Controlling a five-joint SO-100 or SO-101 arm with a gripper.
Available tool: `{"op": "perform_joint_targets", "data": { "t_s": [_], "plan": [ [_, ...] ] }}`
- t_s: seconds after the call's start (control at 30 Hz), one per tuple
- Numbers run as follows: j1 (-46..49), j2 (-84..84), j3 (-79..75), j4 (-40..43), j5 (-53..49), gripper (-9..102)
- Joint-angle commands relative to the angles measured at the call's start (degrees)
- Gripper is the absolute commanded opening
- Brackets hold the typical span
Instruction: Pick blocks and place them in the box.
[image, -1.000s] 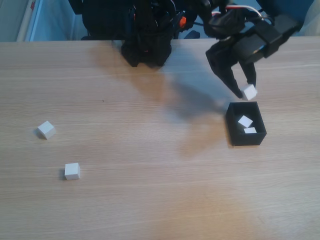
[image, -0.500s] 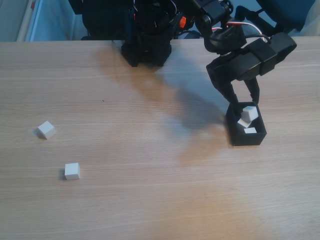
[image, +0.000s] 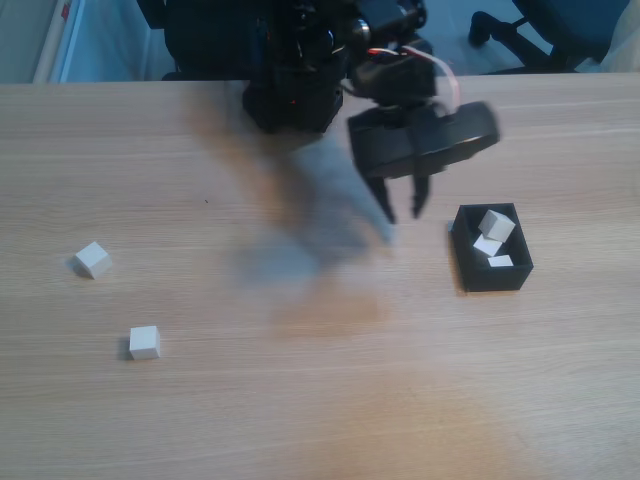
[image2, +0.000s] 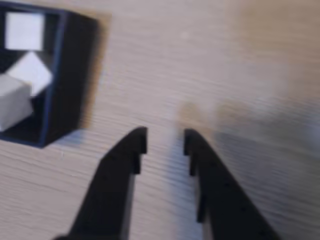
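The black box (image: 494, 279) stands at the right of the table in the fixed view and holds three white blocks: one (image: 496, 224) leaning at the far end, one (image: 488, 245) in the middle and one (image: 501, 261) nearest. My gripper (image: 403, 212), blurred by motion, hangs left of the box with nothing in it. In the wrist view the fingers (image2: 165, 140) are slightly apart over bare wood, the box (image2: 70, 80) at the upper left with blocks (image2: 32, 72) inside. Two more blocks lie far left: one (image: 92, 259) and one (image: 144, 342).
The arm's black base (image: 292, 95) stands at the table's far edge, left of the gripper. A chair base (image: 520, 30) shows behind the table at the top right. Open wood stretches between the box and the two loose blocks.
The gripper carried a block down into the box, let it go, and has swung left away from the box. The box now holds three blocks instead of two.
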Motion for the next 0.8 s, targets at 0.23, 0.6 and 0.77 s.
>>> {"op": "perform_joint_targets", "data": {
  "t_s": [0.23, 0.6, 0.77],
  "plan": [
    [17.84, 6.59, -2.02, 22.24, -15.73, 5],
    [33.66, -2.37, -7.73, 19.69, -37.27, 7],
    [39.99, -10.81, -11.78, 14.68, -42.45, 9]
  ]
}}
